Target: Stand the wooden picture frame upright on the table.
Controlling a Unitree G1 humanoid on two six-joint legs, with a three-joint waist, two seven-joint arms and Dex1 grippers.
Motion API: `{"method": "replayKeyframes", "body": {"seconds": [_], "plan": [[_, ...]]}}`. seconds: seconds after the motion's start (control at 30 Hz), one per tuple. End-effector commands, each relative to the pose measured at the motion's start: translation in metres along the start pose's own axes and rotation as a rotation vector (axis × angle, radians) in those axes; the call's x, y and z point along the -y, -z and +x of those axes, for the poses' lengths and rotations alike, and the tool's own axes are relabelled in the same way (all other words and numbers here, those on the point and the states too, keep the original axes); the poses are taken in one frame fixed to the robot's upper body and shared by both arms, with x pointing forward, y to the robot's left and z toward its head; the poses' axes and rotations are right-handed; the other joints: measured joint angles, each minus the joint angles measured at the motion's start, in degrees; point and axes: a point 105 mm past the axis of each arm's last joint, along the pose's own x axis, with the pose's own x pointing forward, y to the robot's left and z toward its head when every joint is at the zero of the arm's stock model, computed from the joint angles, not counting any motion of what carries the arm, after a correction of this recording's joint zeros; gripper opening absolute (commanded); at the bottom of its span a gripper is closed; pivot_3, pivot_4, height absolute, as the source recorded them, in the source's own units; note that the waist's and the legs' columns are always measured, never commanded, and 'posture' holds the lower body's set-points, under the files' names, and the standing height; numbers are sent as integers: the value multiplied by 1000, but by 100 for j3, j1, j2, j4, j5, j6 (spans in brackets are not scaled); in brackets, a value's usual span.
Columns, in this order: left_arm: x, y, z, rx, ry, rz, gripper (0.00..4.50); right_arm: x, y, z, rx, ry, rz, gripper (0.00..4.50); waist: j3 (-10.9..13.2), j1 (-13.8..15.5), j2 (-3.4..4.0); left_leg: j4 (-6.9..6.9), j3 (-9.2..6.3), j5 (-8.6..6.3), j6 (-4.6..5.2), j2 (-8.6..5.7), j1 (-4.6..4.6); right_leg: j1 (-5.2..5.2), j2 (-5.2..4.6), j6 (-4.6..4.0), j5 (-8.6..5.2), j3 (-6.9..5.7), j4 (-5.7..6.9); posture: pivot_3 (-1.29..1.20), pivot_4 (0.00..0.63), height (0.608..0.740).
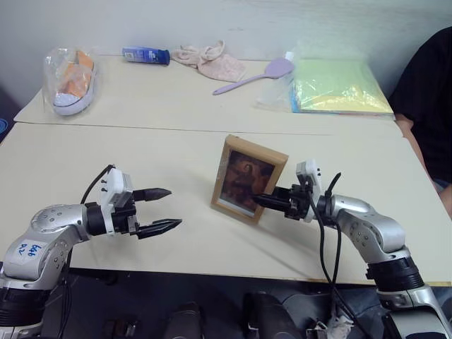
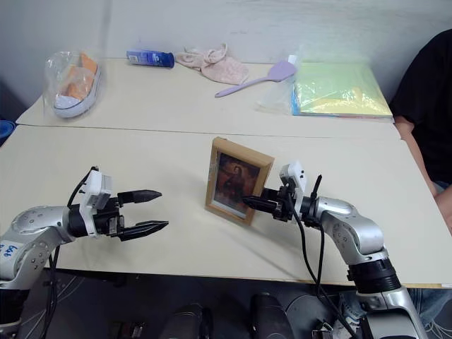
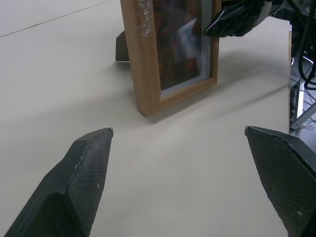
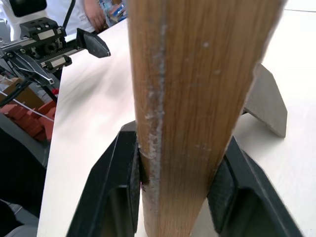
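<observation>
Progress looks nearly complete: the small rectangular light-wood picture frame (image 1: 248,179), with its dark picture and pale inner border facing the robot, stands upright on the large pale cream bench (image 1: 176,169), near the middle of the front tabletop. In the right wrist view its dark grey easel leg (image 4: 266,101) is splayed out behind it and appears to rest on the bench, so the frame seems propped.

Right gripper (image 1: 263,201) is at the frame's right-hand edge; the right wrist view shows its 2 black fingers (image 4: 116,187) straddling the wooden edge, 1 on each side, very close to or touching the wood. I judge this a light or loosening hold rather than a firm clamp, but I cannot tell whether the pads actually press.

Left gripper (image 1: 164,209) hovers well apart from the frame on its left side, jaws spread wide and empty, pointing toward it.

What is left, in my judgement, is only for the right gripper to let go cleanly and back away without tipping the frame. The risk is a finger dragging the edge and toppling it.
</observation>
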Motion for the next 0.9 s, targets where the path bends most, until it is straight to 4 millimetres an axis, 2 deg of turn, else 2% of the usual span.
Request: {"method": "replayKeyframes", "body": {"seconds": [0.03,0.1,0.2,0.33,0.47,0.6,0.73,0.83,0.9], "plan": [[-5,-3,-6,3,-22,29,4500,7,-5,-5,33,39,-66,2875,2,2,3,-1,0,0,0,-1,-3,-4,0,0,0,0,1,0,150,740],[-6,0,-10,-7,-30,22,4500,3,-16,-8,66,2,-69,3610,2,2,3,-1,0,0,0,0,-13,-13,0,0,0,-1,6,0,150,740],[-9,11,-21,-45,-55,16,4500,-3,-22,-23,70,-47,-118,4470,2,2,3,-2,0,0,0,0,-16,-15,1,0,0,-2,12,0,150,740],[-11,26,-37,-76,-109,-13,4500,-9,-18,-40,48,-67,-176,4470,3,5,4,-7,0,-1,2,1,-16,-14,2,0,0,-3,6,0,150,740],[-8,38,-42,-82,-137,-43,4500,-17,-19,-38,85,-77,-178,4470,3,0,4,-7,-1,-2,3,1,-15,-13,-1,0,0,-2,-13,0,150,740],[-2,38,-39,-83,-131,-27,4500,-18,-15,-41,72,-59,-206,4470,3,2,4,-7,-2,-3,1,2,-13,-14,-2,0,0,-2,-13,0,150,740],[0,42,-54,-126,-158,19,4500,-18,-14,-65,39,-10,-412,4470,3,20,5,-12,-2,-4,1,0,-15,-13,-2,0,0,-3,-22,0,150,740],[0,47,-72,-177,-209,98,4500,-27,1,-90,-48,-46,-592,4470,3,18,5,-12,0,-8,6,-2,-15,-11,-4,0,0,-3,-28,0,150,740],[2,49,-78,-193,-228,122,4500,-23,6,-104,-83,-1,-716,4470,3,16,5,-12,1,-10,7,-2,-13,-5,-3,0,0,-4,-32,0,150,740]]}}
